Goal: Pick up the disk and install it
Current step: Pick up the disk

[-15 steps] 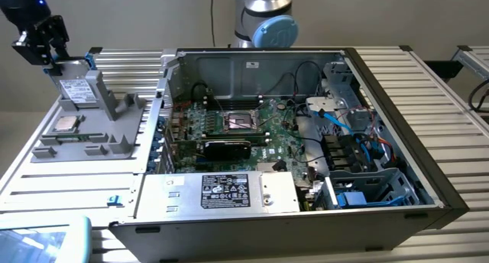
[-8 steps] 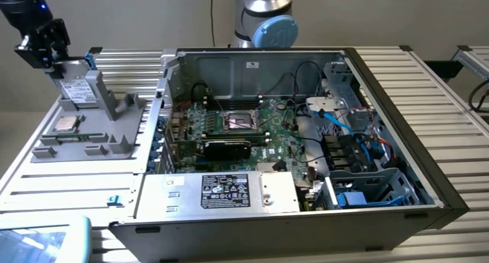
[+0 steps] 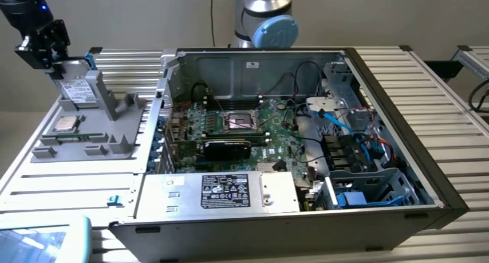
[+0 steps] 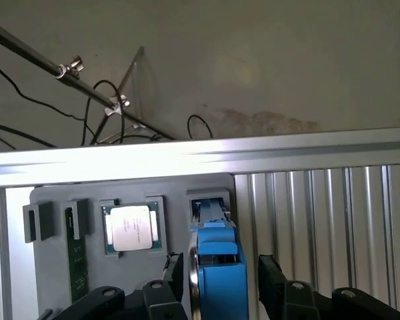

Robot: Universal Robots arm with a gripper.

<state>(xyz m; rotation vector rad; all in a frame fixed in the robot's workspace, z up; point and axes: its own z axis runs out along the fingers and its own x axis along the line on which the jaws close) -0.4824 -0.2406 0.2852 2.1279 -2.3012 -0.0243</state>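
Note:
The disk (image 3: 77, 91) stands on edge in a slot of the grey holder (image 3: 114, 111), its white label facing out and its blue frame (image 3: 89, 61) at the top. My gripper (image 3: 52, 59) hangs at the disk's upper end, at the exterior view's far left. In the wrist view the disk (image 4: 217, 267) shows edge-on, silver with a blue clip, between my two black fingers (image 4: 175, 275). The gripper (image 4: 220, 283) is open, a finger on each side of the disk, with a visible gap on one side.
A square silver CPU chip (image 4: 132, 228) and a green memory stick (image 4: 77, 257) lie in the holder beside the disk. The open computer case (image 3: 397, 102) fills the middle of the ribbed metal table (image 3: 68, 183), with a silver power supply (image 3: 229, 191) and a drive cage (image 3: 367, 191) inside.

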